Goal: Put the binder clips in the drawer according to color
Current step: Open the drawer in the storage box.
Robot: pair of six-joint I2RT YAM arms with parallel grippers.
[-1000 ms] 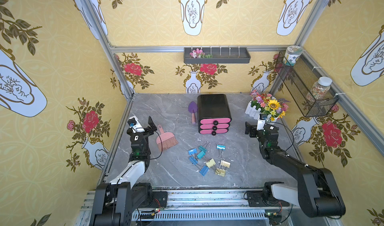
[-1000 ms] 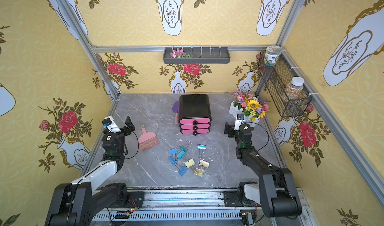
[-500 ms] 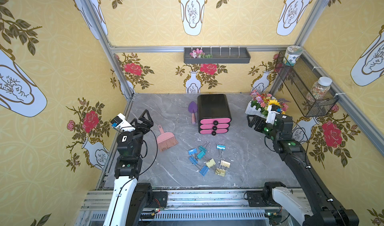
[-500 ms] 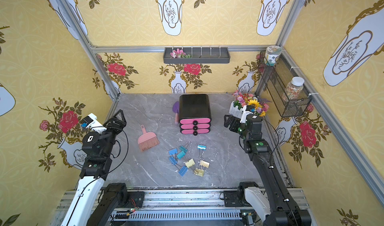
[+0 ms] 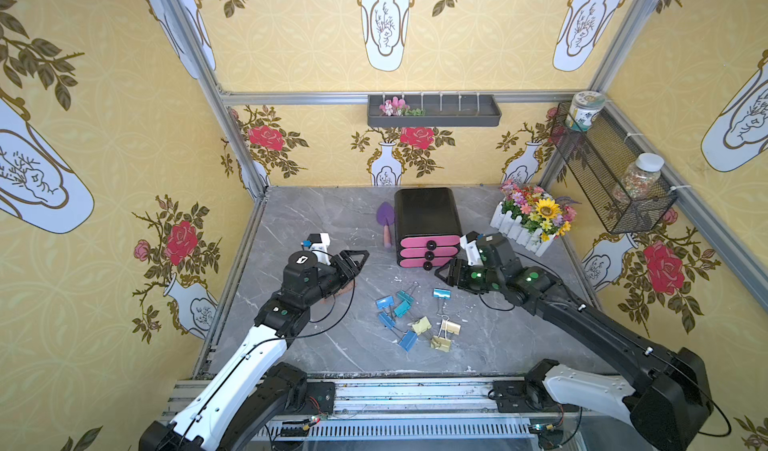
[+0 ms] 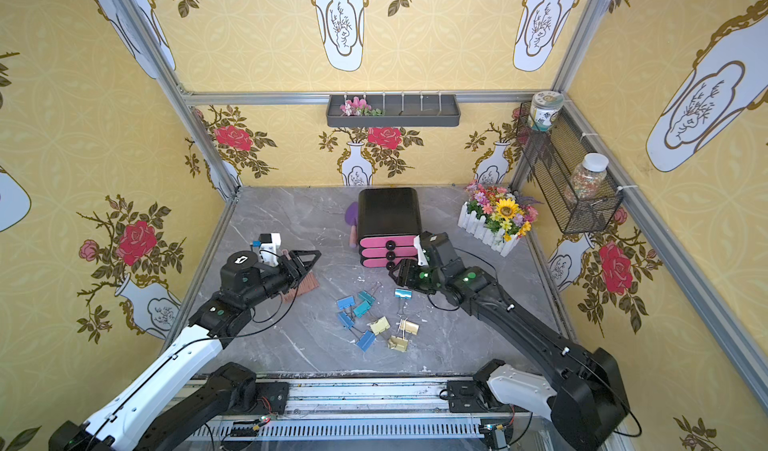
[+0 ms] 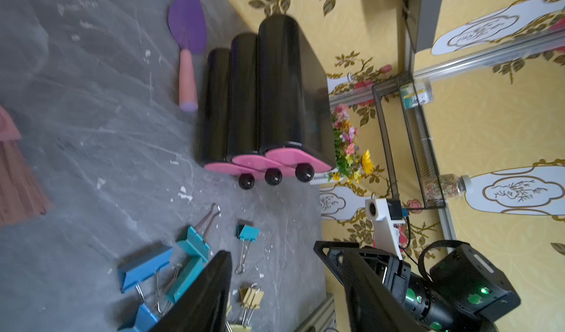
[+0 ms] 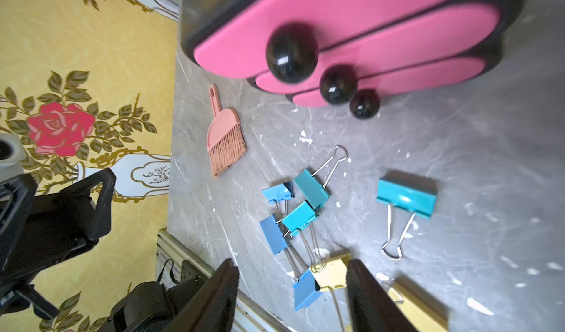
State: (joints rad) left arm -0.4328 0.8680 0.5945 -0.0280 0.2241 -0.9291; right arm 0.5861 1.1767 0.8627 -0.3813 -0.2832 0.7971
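Judging the sort as not yet begun. Seeing all the small metal binder clips (image 5: 402, 308), blue, teal and pale yellow with silver wire handles, loose in a scatter on the grey marbled tabletop (image 5: 316, 220), just below centre in both top views, none lifted. Finding the small black rounded drawer cabinet (image 5: 428, 216) above the scatter, its three pink fronts all flush shut. Placing the left gripper (image 5: 360, 258) at centre left, over a pink hand brush (image 6: 301, 287), fingers moderately apart and empty in its wrist view. Placing the right gripper (image 5: 441, 271) near the cabinet's front yet apart from it, fingers likewise parted, holding nothing. Leaving everything to do: opening a drawer, then carrying each colour over.
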